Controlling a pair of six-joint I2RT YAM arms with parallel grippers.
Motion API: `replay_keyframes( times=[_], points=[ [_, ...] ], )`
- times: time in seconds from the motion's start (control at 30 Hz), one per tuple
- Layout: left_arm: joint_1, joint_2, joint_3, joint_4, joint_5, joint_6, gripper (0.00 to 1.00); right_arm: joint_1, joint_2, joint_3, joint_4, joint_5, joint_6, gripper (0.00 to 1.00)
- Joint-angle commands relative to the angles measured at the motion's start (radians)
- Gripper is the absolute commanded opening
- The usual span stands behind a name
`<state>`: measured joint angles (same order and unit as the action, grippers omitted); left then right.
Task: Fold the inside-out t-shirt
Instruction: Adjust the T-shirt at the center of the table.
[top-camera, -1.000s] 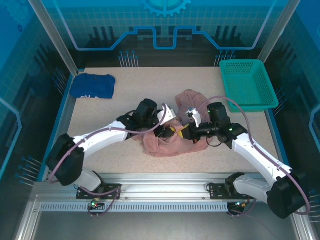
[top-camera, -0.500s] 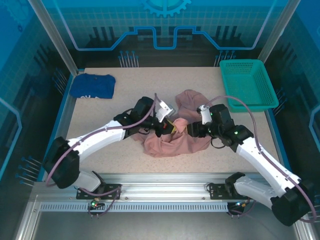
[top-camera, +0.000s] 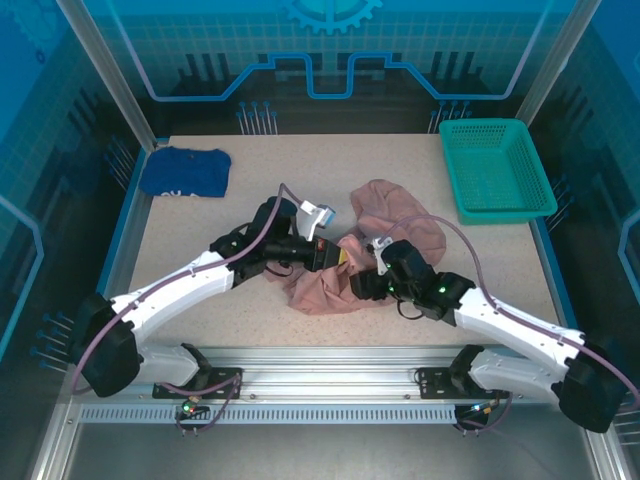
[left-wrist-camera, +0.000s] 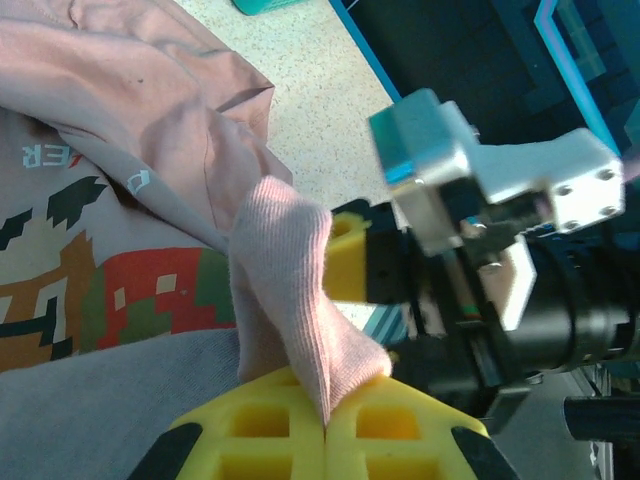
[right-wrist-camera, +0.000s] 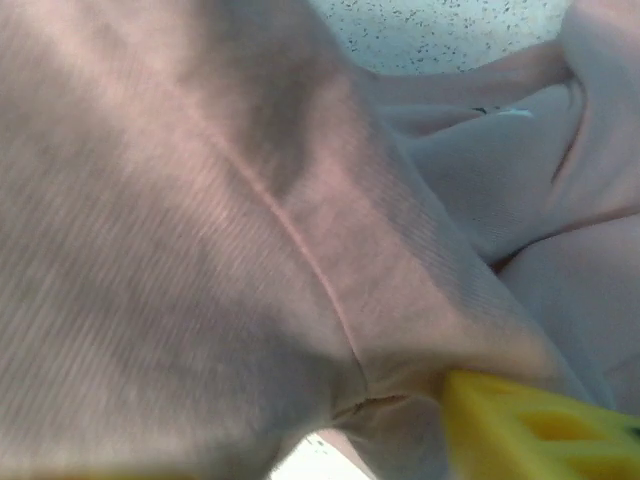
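Speckled beige table (top-camera: 190, 220), blue-lit panels behind. Left gripper (left-wrist-camera: 325, 425) newly clamped, yellow pads together on a ribbed pink fold of the inside-out t-shirt (left-wrist-camera: 150, 110), and drawn back away from the teal basket (top-camera: 497, 165) since a moment ago. Right gripper (top-camera: 362, 283) shifted too: dropped lower, nose now buried in the cloth just beside the left one. Yellow pads apparently apart with fabric draped across them, real grip or not impossible to tell. Meaning, at a guess: one hold secured, second hold being sought, shirt not yet spread flat, folding proper not begun. Shirt itself a crumpled heap mid-table, near-left of the basket and clear of it, with a pixel-style print (left-wrist-camera: 100, 280) showing among the folds. Farther out, a dark blue garment (top-camera: 185, 170) along the far edge, well apart from the basket and from the work. In the way: mostly the two wrists crowded nose to nose over one bunch, plus the twisted, layered cloth hiding hems and sleeves.
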<state>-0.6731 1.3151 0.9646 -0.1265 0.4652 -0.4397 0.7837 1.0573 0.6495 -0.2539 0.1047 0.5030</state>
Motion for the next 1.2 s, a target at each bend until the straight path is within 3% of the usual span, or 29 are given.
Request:
replay_keyframes(
  times=[0.0, 0.03, 0.1, 0.23, 0.37, 0.4, 0.47, 0.57, 0.73, 0.8, 0.9, 1.0, 1.17],
  points=[
    [0.023, -0.044, -0.01, 0.015, 0.005, -0.041, 0.0, -0.028, 0.02, 0.016, 0.128, -0.112, -0.05, 0.3],
    [0.036, -0.046, -0.015, 0.02, 0.007, -0.052, 0.0, -0.05, 0.009, 0.009, 0.14, -0.182, -0.071, 0.17],
    [0.067, -0.043, -0.022, 0.022, 0.007, -0.071, 0.0, -0.108, -0.031, -0.012, 0.158, -0.32, -0.1, 0.01],
    [0.134, -0.015, -0.032, 0.039, 0.013, -0.115, 0.0, -0.244, -0.109, -0.054, 0.196, -0.674, -0.153, 0.0],
    [0.167, 0.031, -0.01, 0.036, 0.025, -0.127, 0.02, -0.321, -0.131, -0.069, 0.223, -0.855, -0.158, 0.0],
    [0.167, 0.042, 0.002, 0.021, 0.019, -0.118, 0.09, -0.331, -0.131, -0.075, 0.244, -0.886, -0.152, 0.0],
    [0.167, 0.061, 0.015, 0.001, 0.017, -0.102, 0.17, -0.335, -0.128, -0.073, 0.256, -0.893, -0.148, 0.0],
    [0.167, 0.051, 0.013, -0.026, -0.009, -0.079, 0.38, -0.34, -0.114, -0.069, 0.27, -0.892, -0.143, 0.0],
    [0.114, -0.098, -0.058, -0.101, -0.226, 0.011, 0.6, -0.35, -0.096, -0.068, 0.272, -0.87, -0.14, 0.0],
    [0.072, -0.162, -0.095, -0.113, -0.266, 0.051, 0.61, -0.354, -0.092, -0.066, 0.262, -0.863, -0.147, 0.0],
    [0.011, -0.203, -0.15, -0.086, -0.189, 0.071, 0.53, -0.36, -0.094, -0.061, 0.238, -0.861, -0.165, 0.0],
    [-0.022, -0.15, -0.167, -0.052, -0.058, 0.073, 0.43, -0.368, -0.108, -0.065, 0.213, -0.84, -0.172, 0.0],
    [-0.06, -0.012, -0.142, 0.035, -0.049, 0.086, 0.39, -0.374, -0.132, -0.094, 0.21, -0.819, -0.163, 0.0]
  ],
)
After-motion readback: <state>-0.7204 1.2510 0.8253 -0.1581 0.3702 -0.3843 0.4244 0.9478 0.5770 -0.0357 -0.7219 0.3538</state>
